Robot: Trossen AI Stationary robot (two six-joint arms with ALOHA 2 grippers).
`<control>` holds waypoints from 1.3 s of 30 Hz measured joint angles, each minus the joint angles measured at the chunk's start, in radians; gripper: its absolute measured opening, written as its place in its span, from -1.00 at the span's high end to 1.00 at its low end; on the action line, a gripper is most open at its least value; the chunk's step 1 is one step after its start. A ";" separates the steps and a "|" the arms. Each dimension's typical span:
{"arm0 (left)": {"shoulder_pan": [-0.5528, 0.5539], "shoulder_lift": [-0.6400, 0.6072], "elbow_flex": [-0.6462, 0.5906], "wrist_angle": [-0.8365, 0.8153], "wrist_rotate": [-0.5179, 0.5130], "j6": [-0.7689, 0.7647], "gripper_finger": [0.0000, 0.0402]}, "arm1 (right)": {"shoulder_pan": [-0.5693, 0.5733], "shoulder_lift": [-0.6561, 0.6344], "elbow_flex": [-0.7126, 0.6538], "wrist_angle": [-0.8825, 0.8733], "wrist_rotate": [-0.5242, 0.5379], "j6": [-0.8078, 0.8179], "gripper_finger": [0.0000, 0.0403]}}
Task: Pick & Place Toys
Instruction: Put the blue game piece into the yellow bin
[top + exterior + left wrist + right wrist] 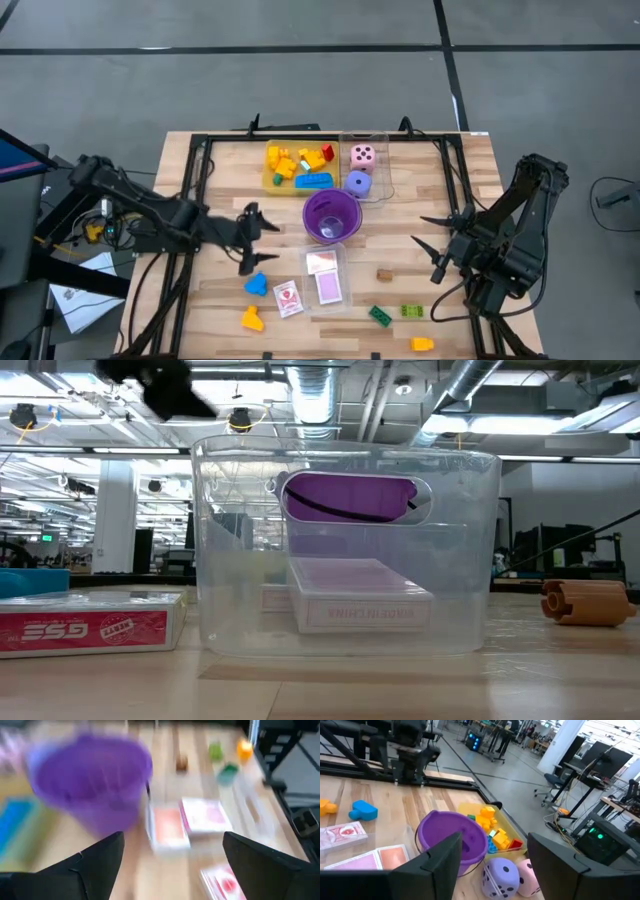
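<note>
Toys lie scattered on the wooden table. Yellow, orange, blue and red bricks fill a yellow tray [297, 166] at the far side. A pink die [363, 155] and a purple die [358, 183] sit in a clear tray beside it. Near the front lie a blue piece [257, 285], an orange piece [252, 318], a white-red card pack [288, 298], green bricks [380, 315] and a yellow piece [423, 343]. My left gripper [260, 245] hangs open, left of the purple cup [332, 215], above the blue piece. My right gripper [428, 247] is open over the table's right part.
A clear tray [325, 278] holding card decks [360, 595] stands at the front middle, just right of the purple cup in the left wrist view. A small brown piece [384, 274] lies right of it. A black frame [200, 150] runs round the table's edges.
</note>
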 joint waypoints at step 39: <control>-0.389 0.488 0.000 -0.098 -0.142 -0.865 -0.84 | -0.024 0.001 -0.045 0.000 -0.079 0.002 -0.08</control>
